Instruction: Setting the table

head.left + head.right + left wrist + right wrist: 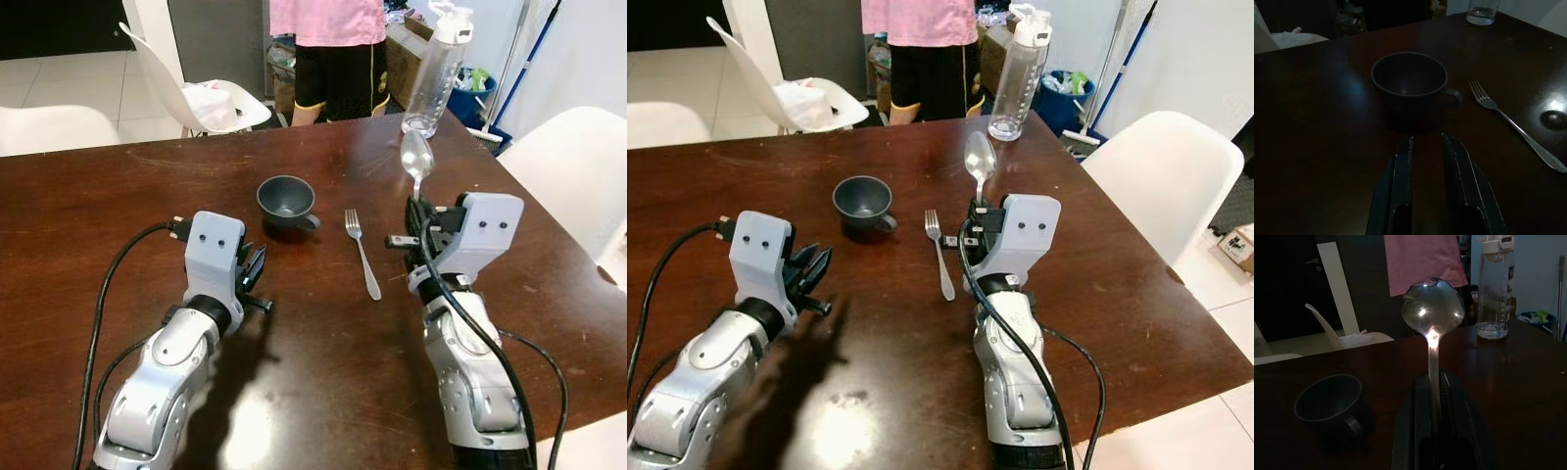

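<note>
A silver spoon (416,153) stands bowl-up above the dark wooden table (108,196), its handle pinched in my right gripper (418,208), which is shut on it right of centre. In the right wrist view the spoon (1433,308) rises straight out of the closed fingers (1415,406). A fork (361,253) lies on the table just left of that gripper, tines pointing away from me. A dark cup (285,199) sits left of the fork, handle towards it. My left gripper (253,269) rests low, short of the cup (1409,78), open with nothing between its fingers (1400,171).
A clear water bottle (436,73) stands at the table's far right edge. A person in a pink shirt (328,20) stands behind the far edge. White chairs flank the table at the right (578,166), far left (54,127) and back (196,88).
</note>
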Tool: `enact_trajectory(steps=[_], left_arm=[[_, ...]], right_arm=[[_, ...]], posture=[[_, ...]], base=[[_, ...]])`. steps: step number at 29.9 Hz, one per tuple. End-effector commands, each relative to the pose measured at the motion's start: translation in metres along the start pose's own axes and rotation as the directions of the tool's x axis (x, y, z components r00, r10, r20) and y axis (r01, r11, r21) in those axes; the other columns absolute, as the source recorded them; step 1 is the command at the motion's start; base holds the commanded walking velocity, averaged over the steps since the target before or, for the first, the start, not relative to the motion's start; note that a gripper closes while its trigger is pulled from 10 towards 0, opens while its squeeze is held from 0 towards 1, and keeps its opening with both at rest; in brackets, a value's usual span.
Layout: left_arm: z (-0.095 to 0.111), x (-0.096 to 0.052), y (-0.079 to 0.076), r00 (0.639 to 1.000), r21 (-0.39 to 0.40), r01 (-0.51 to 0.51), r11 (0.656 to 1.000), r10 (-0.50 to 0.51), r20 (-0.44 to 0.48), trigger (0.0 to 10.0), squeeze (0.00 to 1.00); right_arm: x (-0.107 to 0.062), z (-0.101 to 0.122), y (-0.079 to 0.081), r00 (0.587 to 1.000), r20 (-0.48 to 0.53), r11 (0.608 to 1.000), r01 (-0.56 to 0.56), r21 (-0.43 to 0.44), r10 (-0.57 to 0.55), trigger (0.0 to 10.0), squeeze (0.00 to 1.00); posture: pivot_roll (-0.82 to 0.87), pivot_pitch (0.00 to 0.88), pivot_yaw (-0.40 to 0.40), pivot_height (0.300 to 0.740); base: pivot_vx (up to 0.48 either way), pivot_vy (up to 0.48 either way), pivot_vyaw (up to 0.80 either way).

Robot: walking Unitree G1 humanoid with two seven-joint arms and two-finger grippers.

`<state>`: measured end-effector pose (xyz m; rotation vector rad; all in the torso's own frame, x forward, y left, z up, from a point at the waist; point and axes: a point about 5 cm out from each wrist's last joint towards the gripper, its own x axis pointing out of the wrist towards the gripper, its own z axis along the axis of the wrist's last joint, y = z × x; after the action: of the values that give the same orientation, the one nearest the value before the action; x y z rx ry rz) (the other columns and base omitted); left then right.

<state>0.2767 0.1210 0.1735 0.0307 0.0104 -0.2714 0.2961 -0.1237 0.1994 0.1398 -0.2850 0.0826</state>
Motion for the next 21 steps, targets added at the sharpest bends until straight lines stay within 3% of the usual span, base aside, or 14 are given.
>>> enact_trajectory(steps=[1,21], left_arm=[[-0.0051,-0.0009,0.0026,1.0,-0.003,-0.021,1.0,0.021,-0.015,10.0,0.0],[-0.0074,0.0007,0.0027,0.999,-0.006,-0.033,0.999,0.034,0.008,10.0,0.0]], right_arm=[[0.0002,-0.0015,0.0015,1.0,-0.001,1.0,-0.004,-0.003,0.004,10.0,0.0],[0.0015,-0.005,-0.0013,1.0,-0.01,1.0,0.002,-0.019,-0.002,10.0,0.0]], posture=[[-0.06,0.019,0.021,0.74],[-0.07,0.021,0.022,0.74]], base=[[-0.334,0.0,0.0],[-0.359,0.0,0.0]])
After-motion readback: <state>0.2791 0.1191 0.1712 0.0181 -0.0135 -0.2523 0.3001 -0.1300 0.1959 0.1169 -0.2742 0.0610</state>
